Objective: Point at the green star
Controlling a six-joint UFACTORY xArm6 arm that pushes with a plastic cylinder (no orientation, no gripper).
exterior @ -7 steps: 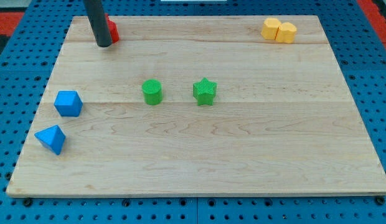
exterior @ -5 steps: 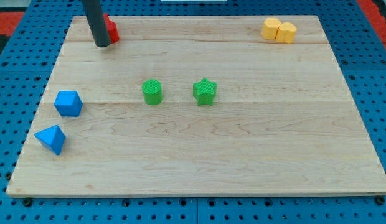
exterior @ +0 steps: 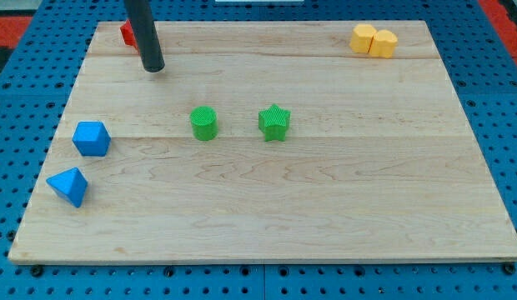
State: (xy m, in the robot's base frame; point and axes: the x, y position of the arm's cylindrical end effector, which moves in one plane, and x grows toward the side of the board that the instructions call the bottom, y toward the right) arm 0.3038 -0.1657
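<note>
**Bring the tip across to the star**

Camera view: your tool is a bare rod, holding nothing; my tip [exterior: 153, 68] rests on the tabletop [exterior: 342, 208] near the view's top left. The green star [exterior: 274, 122] sits mid-board, well apart, down to the right. Steer above the green cylinder [exterior: 203, 123] just left of the star, and stop short without nudging it. The rod hides much of the two red blocks [exterior: 126, 33], so you cannot tell their shapes.

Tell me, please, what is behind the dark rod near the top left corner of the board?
Two red blocks sit at the rod, one at its left and one behind it. Only part of the left one shows; the other is almost wholly covered, so their shapes cannot be told. My tip rests just below and right of them.
</note>
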